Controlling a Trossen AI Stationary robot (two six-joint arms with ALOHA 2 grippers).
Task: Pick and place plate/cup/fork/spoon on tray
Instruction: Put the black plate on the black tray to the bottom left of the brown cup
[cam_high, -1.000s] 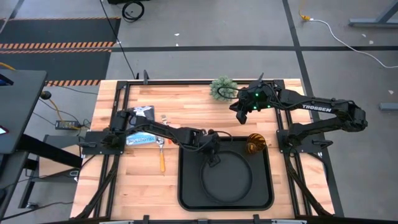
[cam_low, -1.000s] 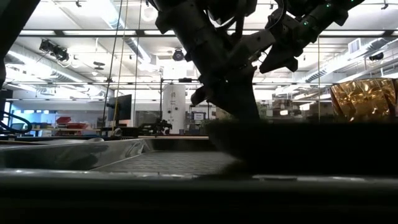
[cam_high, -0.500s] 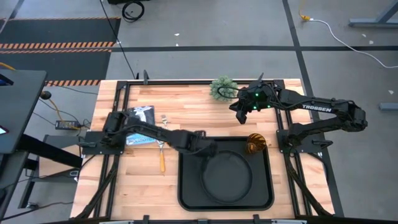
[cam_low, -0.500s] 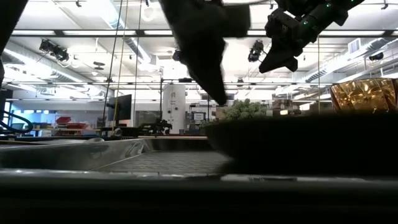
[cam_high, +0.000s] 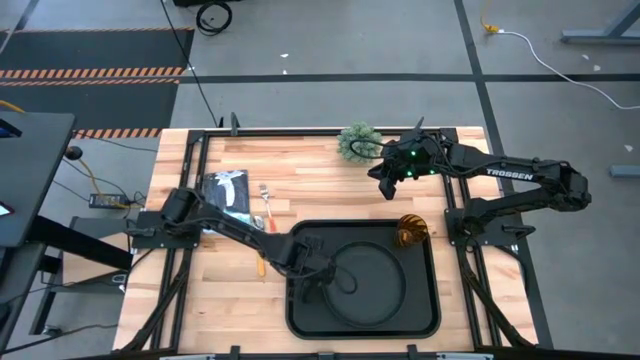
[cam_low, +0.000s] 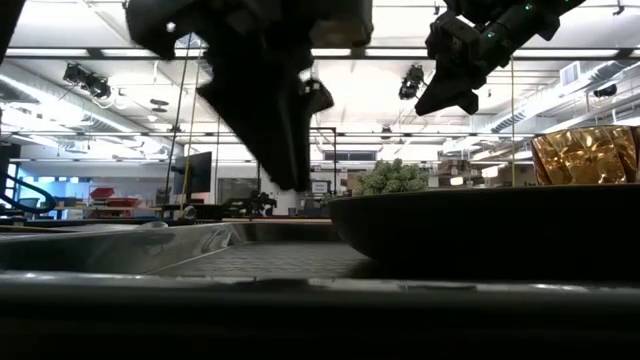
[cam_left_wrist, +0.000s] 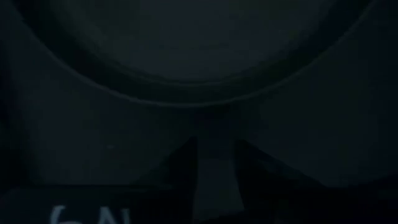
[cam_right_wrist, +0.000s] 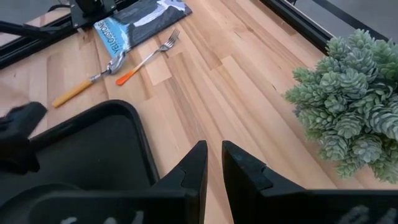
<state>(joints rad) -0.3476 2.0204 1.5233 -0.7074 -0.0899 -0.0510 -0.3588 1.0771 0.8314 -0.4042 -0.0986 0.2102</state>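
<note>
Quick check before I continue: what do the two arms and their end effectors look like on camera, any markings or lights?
Both arms are dark, slim, jointed tubes on black frame mounts. The right arm carries white TROSSEN lettering on its forearm and green lights glow near its wrist. The right end effector has two flat, dark, stepped fingers. The left arm is plain black; the left end effector looks dark, with two fingers.

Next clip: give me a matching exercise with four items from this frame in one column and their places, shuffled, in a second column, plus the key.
Items:
1. plate
2. cup
3. fork
4. potted plant

Places:
A. on the bare wood, beside the blue packet
B. flat in the middle of the tray
C. at the table's far edge
D. in the tray's far right corner

Pairs: 1-B, 2-D, 3-A, 4-C
</note>
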